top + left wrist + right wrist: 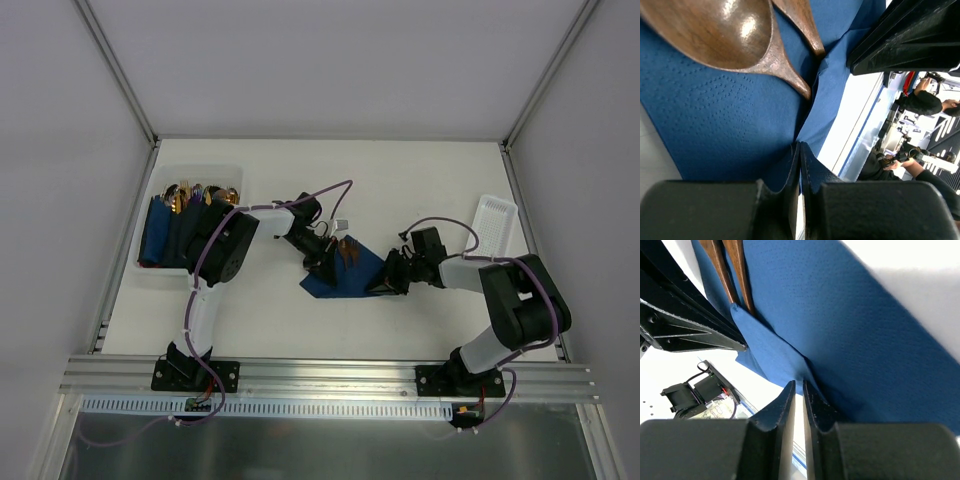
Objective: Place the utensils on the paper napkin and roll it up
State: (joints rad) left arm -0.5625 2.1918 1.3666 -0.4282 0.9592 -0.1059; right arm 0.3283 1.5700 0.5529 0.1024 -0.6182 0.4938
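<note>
The navy blue paper napkin [345, 276] lies mid-table with two brown wooden utensils [348, 250] on it. In the left wrist view a spoon bowl [725, 30] and a second utensil [801, 25] rest on the napkin [715, 115]. My left gripper [322, 262] is at the napkin's left side, its jaws [800, 147] shut on a fold of the napkin's edge. My right gripper [386, 282] is at the napkin's right corner, its jaws [796, 386] closed to a thin slit on the napkin's edge [790, 360]. A flap meets the ends of the utensil handles [730, 275].
A white bin [200, 168] at the left holds more navy napkins and several gold utensils. A white perforated tray [494, 222] lies at the right edge. Each gripper's black body shows in the other's wrist view.
</note>
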